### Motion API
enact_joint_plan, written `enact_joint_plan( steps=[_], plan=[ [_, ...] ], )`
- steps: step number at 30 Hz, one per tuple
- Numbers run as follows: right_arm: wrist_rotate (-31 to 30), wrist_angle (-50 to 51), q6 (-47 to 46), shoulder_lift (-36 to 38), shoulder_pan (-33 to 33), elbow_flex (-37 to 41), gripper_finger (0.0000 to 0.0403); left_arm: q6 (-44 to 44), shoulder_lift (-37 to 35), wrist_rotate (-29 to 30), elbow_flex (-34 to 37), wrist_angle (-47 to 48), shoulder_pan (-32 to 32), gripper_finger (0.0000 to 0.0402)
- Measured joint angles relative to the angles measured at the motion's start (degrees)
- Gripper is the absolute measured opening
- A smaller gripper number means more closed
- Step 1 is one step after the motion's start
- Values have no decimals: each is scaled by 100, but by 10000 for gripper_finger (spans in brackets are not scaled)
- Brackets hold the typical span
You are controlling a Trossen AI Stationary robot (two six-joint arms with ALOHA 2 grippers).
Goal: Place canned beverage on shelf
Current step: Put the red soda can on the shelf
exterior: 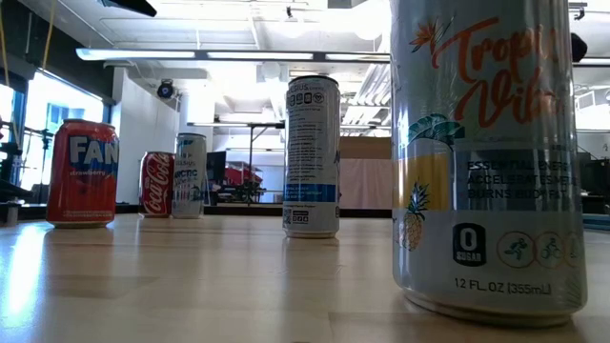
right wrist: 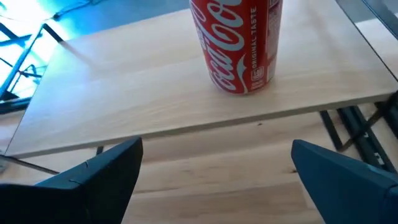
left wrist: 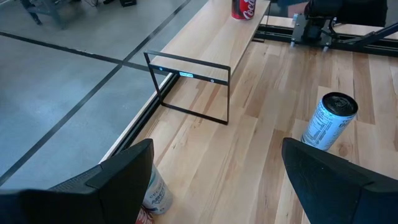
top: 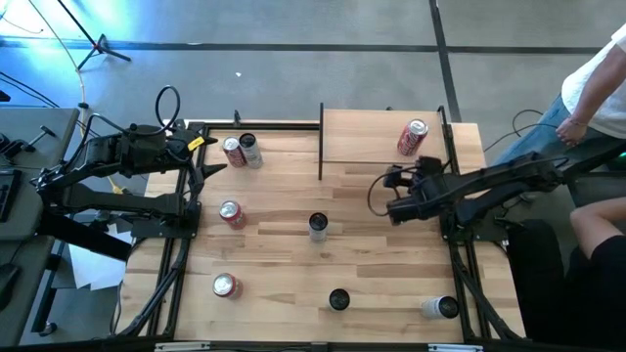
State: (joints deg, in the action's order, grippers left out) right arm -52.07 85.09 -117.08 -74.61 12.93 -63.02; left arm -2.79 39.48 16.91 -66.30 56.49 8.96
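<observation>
Desk (top: 293, 244): I see loose cans scattered across it.
Shelf (top: 367, 137): sits at one o'clock on the desk.
Right gripper (top: 389, 193): at the shelf's near edge, fingers apart, holding nothing.
Left gripper (top: 207, 156): waits at ten o'clock, fingers apart, empty.
Coca-Cola can (right wrist: 239, 43): already upright on the shelf, clear of my right fingers.
Handling: I judge it rigid, smooth and slippery, dentable; grip mid-body across the sides.
</observation>
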Motion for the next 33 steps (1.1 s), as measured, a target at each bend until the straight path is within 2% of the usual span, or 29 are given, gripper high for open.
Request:
enact_joint_plan(
  steps=[16,22,33],
  plan=[
    [-380,-998,-758,-48,21,762,399,0,-2,0,-2,0,-1,335],
    [-1282,-443,-701,-372,18,782,399,0,0,0,-2,2,1,335],
    [-1855,-29,-546,-846,-351,782,399,0,-2,0,0,2,-1,335]
  ],
)
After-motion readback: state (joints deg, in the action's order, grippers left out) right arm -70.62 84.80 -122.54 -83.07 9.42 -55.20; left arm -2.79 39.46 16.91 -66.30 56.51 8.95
